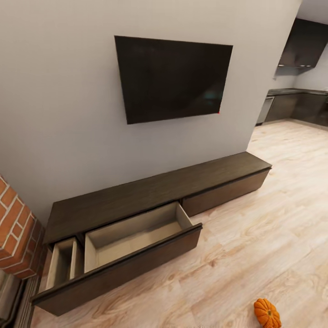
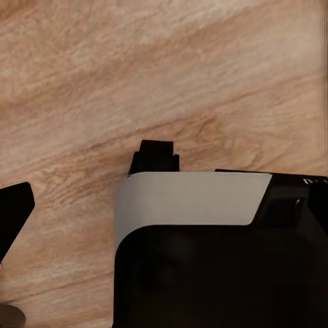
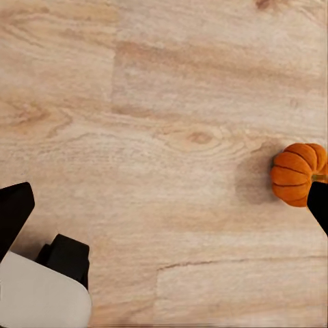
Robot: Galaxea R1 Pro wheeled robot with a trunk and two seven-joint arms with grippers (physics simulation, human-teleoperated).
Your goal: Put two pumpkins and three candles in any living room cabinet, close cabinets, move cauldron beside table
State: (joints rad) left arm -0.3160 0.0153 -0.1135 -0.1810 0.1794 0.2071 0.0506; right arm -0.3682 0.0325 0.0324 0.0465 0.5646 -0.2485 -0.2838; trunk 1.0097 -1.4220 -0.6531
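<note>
cabinet [image 1: 155, 191]: far left by the wall; drawer [image 1: 132, 237] pulled out
pumpkin [image 1: 267, 313]: near right on floor [image 1: 273, 218]
hands: both open and empty

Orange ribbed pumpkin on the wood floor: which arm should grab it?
Right, probably. The orange ribbed pumpkin lies low at the head view's right, and the right wrist view shows it beside one dark fingertip.

Home living room, I am looking over it. Flat black TV [image 1: 173, 78] hanging on grey wall [image 1: 59, 114], long low dark cabinet [image 1: 150, 193] sitting beneath with drawer [image 1: 132, 234] standing open. Pale wood-plank floor [image 1: 273, 218] running throughout. Red brick fireplace edge [image 1: 16, 232] showing beside cabinet. Dark kitchen units [image 1: 300, 102] lying beyond, through opening.
</note>
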